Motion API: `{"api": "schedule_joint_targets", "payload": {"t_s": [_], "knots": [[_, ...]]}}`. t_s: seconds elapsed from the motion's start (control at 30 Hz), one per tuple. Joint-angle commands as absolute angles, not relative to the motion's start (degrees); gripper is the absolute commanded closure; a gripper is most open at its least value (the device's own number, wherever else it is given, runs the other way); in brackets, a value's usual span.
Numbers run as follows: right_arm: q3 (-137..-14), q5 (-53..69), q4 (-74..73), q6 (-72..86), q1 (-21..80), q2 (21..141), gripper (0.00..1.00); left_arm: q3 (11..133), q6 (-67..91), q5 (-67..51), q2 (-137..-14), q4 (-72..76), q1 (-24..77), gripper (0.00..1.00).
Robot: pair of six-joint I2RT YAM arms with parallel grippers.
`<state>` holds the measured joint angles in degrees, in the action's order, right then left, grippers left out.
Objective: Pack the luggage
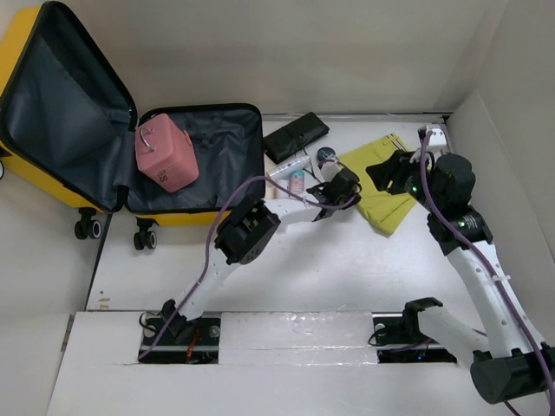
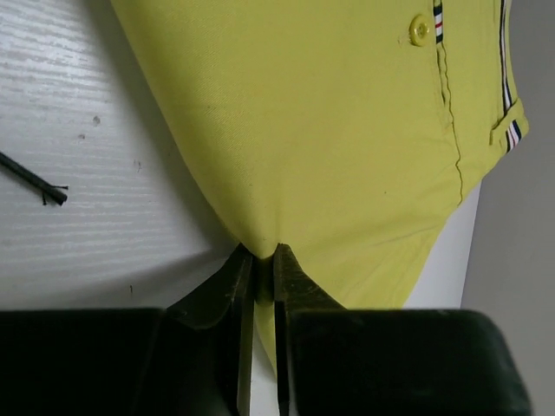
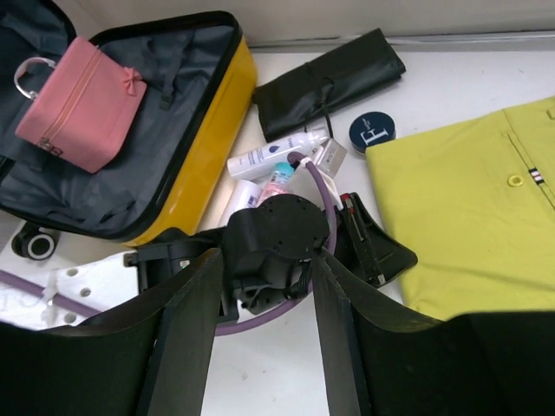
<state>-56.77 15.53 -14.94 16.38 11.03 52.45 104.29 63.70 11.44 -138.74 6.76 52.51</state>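
Your left gripper pinches the edge of the yellow shirt, the right gripper is partly open; next you should lift the shirt into the yellow suitcase at upper left.

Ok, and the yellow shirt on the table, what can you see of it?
The shirt is a lime-yellow polo of smooth, knit-looking fabric. It lies folded and flat on the white table at the far right, beside the toiletries. One yellow button shows on its placket, with navy, white and red striped trim alongside. The left tool is shut on its left edge, pinching the cloth into a small pucker.
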Motion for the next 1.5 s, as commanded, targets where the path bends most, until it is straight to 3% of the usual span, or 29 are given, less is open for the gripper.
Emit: {"api": "schedule_joint_targets", "payload": {"t_s": [0.0,0.2,0.3,0.37,0.47,0.7,0.93,1.13,1.47], "knots": [[-57.91,17.23,-11.69,17.05,11.87,50.45,0.49,104.86,60.30,10.03,-140.01,8.78,51.15,0.98],[-59.67,17.23,-12.74,17.05,11.87,48.60,0.48,102.22,52.67,3.43,-138.34,15.99,49.92,1.00],[-59.68,17.75,-12.74,17.05,11.87,48.60,0.48,109.74,46.43,-2.88,-137.46,11.56,49.31,1.00],[-59.68,17.75,-11.43,17.05,11.87,48.60,0.48,122.79,37.91,-6.06,-138.95,2.85,49.31,1.00],[-60.21,18.89,-10.20,17.66,11.87,49.13,0.48,127.08,29.22,-7.81,-135.10,-4.03,48.08,1.00],[-60.73,19.42,-7.83,18.72,12.39,49.66,0.46,126.12,22.51,-18.87,-120.16,-8.42,35.19,1.00],[-61.26,21.09,-6.77,19.24,12.39,50.19,0.46,142.99,22.84,-38.62,-123.05,-17.67,20.85,1.00],[-59.33,21.09,-6.25,19.25,12.39,50.71,0.45,135.89,26.37,-47.63,-116.12,-12.39,5.74,1.00],[-58.80,22.24,-5.71,19.25,12.92,51.86,0.45,111.90,23.84,-43.78,-104.16,-10.97,-6.41,1.00]]}}
